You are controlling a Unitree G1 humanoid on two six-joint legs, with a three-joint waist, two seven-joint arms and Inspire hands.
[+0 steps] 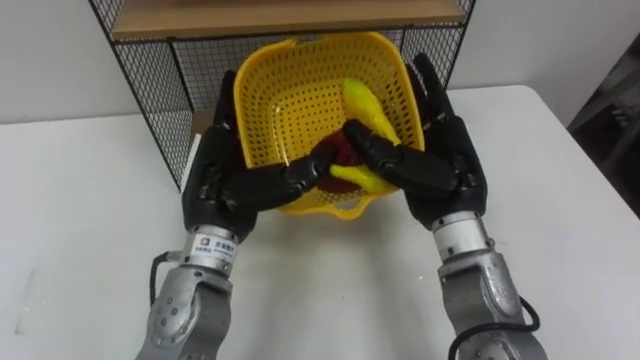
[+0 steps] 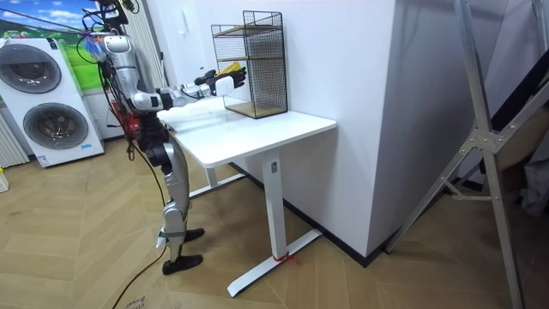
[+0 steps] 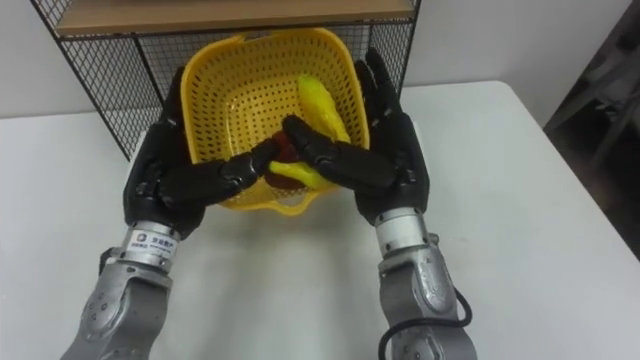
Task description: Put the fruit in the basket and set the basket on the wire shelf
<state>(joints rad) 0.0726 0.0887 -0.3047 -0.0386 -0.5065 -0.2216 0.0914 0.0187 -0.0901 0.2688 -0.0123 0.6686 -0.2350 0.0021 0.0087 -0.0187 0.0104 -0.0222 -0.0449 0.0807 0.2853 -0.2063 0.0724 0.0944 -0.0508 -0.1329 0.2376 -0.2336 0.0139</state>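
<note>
- The yellow basket (image 1: 290, 100) is in the middle of the eye view, held up between the robot's two hands. It is tipped so its open top faces the camera.
- A banana (image 1: 365, 110) lies inside the basket, on the right side of it.
- A dark red fruit (image 1: 338, 152) sits low in the basket, just beside the banana (I cannot tell what kind of fruit it is, as the thumbs hide most of it).
- The left hand (image 1: 215, 175) is on the left side of the basket. Its fingers lie straight up along the outside wall. Its thumb reaches over the near rim, but the hand is open, not pinching the basket.
- The right hand (image 1: 445, 150) does the same on the right side: fingers up the outside wall, thumb over the near rim, open, not clamped on the basket.
- The two thumbs almost meet in front of the red fruit.
- The wire shelf (image 1: 160, 90) stands right behind the basket, at the top of the eye view. A wooden board (image 1: 280, 18) runs across it above the basket.
- The white table (image 1: 80, 200) spreads out under the hands and the basket.
- In the room view, the robot stands at the table's end on the left, with both arms stretched out toward the shelf. The basket is up off the table, close to the shelf's open front.
- Two washing machines (image 2: 30, 73) stand at the far left of the room view, behind the robot.
</note>
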